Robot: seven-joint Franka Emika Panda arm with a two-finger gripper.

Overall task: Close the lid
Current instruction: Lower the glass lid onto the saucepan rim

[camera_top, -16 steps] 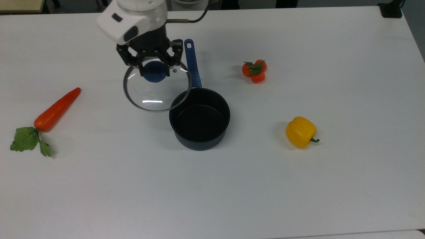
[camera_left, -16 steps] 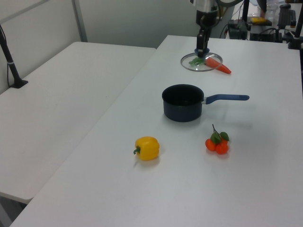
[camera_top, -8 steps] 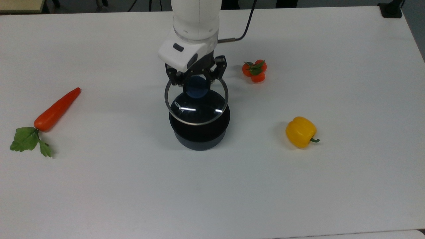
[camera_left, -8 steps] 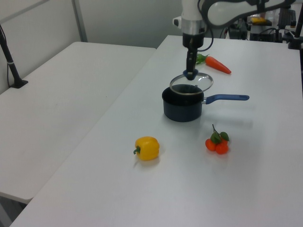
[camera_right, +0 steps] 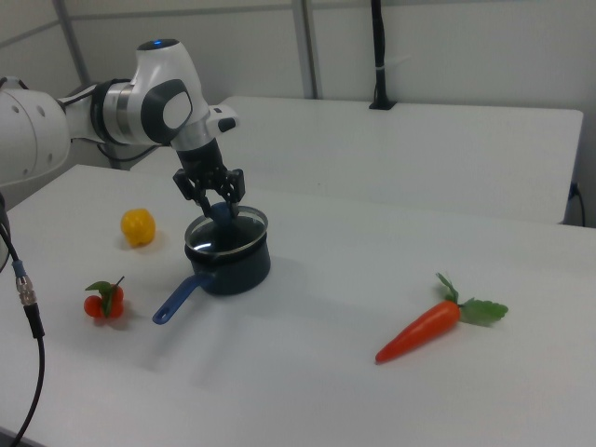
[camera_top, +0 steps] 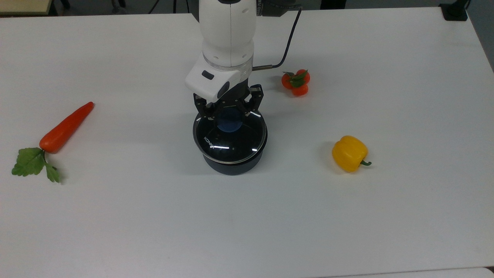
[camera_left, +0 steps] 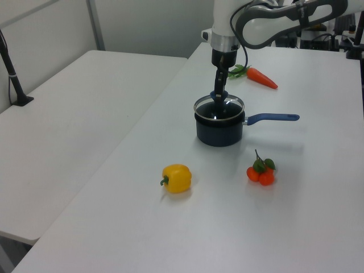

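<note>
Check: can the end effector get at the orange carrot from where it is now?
Probably not yet: the end effector is shut on the blue knob of the round glass lid on the dark saucepan. The orange carrot lies unobstructed on the white table.

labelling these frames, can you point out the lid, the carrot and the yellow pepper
lid [camera_top: 231, 144]: top view, on the clear glass below the knob.
carrot [camera_top: 65, 127]: top view, on the orange body.
yellow pepper [camera_left: 177, 178]: left view, on its side.
</note>
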